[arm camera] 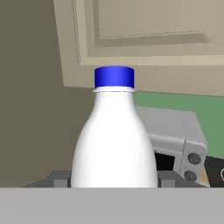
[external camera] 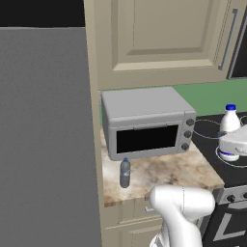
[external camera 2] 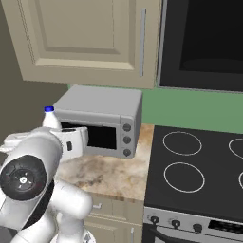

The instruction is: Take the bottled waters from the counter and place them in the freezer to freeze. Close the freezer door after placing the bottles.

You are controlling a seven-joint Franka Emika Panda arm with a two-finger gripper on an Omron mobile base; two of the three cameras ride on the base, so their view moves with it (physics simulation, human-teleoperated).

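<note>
White bottle (arm camera: 113, 140) upright in the clenched claw (arm camera: 114, 178), grey bottle (external camera: 125, 172) on marbled counter (external camera: 169, 171) before toaster oven (external camera: 147, 123).

Left base view looks forward and down from behind the arm's left, taking in the bench (external camera: 164, 173), the toaster oven (external camera: 147, 123) and the stovetop (external camera: 212, 137) edge at right. Right base view looks from behind the arm's right, closer to the stovetop (external camera 2: 197, 166); it shares the toaster oven (external camera 2: 102, 121), the bench (external camera 2: 107, 173) and the wall cabinet (external camera 2: 90, 38). Hand view sits very near the white bottle (arm camera: 113, 140), facing the toaster oven (arm camera: 175, 138) and cabinet (arm camera: 153, 43) behind it.
</note>
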